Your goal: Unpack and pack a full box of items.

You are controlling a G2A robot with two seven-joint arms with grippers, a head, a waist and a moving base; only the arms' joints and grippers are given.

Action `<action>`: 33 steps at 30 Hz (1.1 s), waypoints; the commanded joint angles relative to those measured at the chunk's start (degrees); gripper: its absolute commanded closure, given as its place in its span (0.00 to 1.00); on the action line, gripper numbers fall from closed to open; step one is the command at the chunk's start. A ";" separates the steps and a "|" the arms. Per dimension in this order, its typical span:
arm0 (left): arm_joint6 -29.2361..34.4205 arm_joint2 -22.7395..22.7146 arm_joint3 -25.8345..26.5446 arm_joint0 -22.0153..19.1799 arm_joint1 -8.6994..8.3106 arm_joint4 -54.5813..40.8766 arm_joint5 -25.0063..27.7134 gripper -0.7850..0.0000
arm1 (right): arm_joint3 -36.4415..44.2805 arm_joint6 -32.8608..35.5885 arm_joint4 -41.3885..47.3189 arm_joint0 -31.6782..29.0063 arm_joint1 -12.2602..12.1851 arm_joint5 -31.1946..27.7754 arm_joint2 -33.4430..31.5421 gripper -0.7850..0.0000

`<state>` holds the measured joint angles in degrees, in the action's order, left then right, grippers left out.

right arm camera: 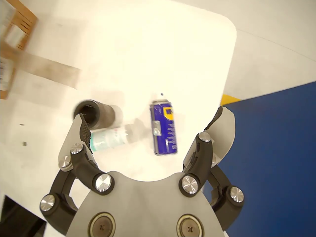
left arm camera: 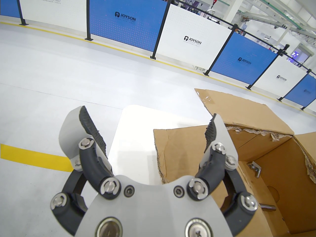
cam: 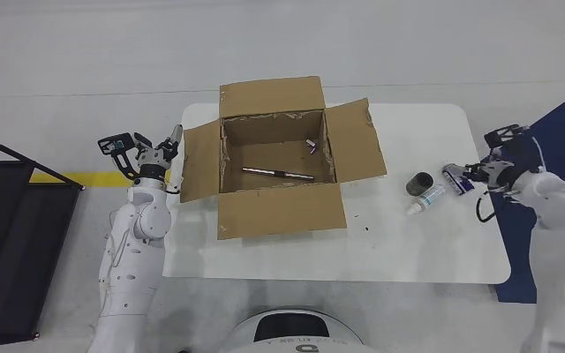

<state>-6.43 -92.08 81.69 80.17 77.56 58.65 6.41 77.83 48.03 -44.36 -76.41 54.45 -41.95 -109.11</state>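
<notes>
Off the left edge of the table (cam: 397, 251), near its far left corner, the left claw (left arm camera: 148, 119) hangs released with nothing in it, pointing level toward the far side, left of the box's left flap. The cardboard box (cam: 278, 212) stands on the left half of the table with all four flaps folded out. Two things lie on its floor: a slim metal rod (cam: 277, 173) across the middle and a small metal bracket (cam: 311, 144) in the far right corner. The rod looks stiff, smooth and apt to roll, so a pinch across its middle seems safest. The bracket is probably light, but it sits close to the walls and looks awkward to reach. Toward the right edge of the table lie a dark hollow cylinder (cam: 419, 184) and, just beside it, a white plastic bottle (cam: 425, 199). The bottle is likely light and a little soft. A blue spray can (right arm camera: 164, 129) lies on its side next to them. It is round and slick, best taken across the body. The right claw (right arm camera: 151, 118) is spread wide above the can and grips nothing.
</notes>
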 commanded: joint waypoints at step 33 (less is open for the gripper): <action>2.10 2.22 0.37 -0.76 -0.35 4.43 -1.95 0.00 | 10.72 6.37 43.67 0.36 -2.63 -7.94 16.41 0.00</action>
<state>-4.31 -89.92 82.74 79.85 77.22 62.75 4.72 88.35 54.05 -2.00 -76.80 52.02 -50.24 -94.22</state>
